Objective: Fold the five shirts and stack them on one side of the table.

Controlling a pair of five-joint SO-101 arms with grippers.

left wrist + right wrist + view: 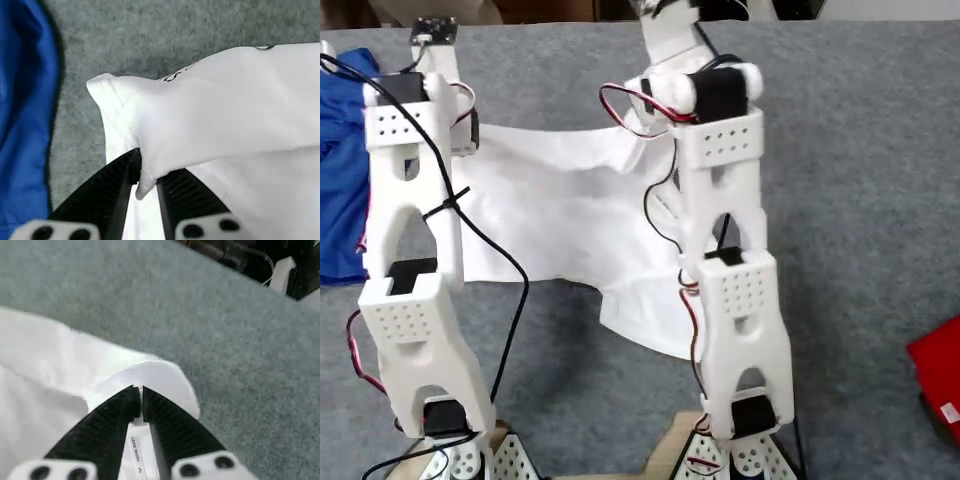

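Note:
A white shirt (pixel 570 215) lies spread across the middle of the grey table, between my two arms. My left gripper (pixel 147 172) is shut on the white shirt (pixel 225 110), pinching a fold near its far left corner, next to a blue shirt (pixel 22 125). My right gripper (pixel 138 396) is shut on the white shirt (pixel 60 370) too, at a rounded edge near the collar label. In the high view the blue shirt (pixel 342 150) lies at the table's left edge. Both arms reach over the white shirt's far edge.
A red object (pixel 940 370) sits at the right edge of the grey table (pixel 860 180). Black and red cables (pixel 510 270) hang along both arms over the cloth. Dark equipment (pixel 260 262) stands beyond the table's far edge.

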